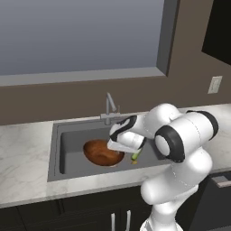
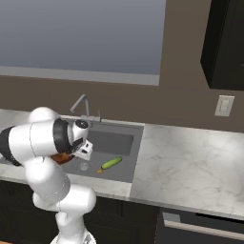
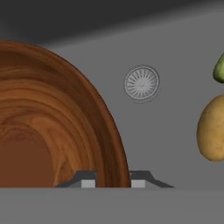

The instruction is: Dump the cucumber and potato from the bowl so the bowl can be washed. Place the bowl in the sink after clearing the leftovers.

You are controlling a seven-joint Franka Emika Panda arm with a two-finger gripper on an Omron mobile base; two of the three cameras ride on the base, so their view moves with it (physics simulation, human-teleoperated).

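gripper (image 3: 113, 179): pinched shut on bowl (image 1: 103, 152) rim
bowl: inside sink (image 1: 56, 153)
cucumber (image 2: 111, 163), potato (image 3: 211, 129): on sink floor

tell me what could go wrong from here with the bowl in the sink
1. The gripper pinches only the thin rim of the bowl, so the bowl could slip or tip as it is set down.
2. The potato and cucumber lie loose on the sink floor beside the bowl; it might land on one and sit crooked, or cover the drain.
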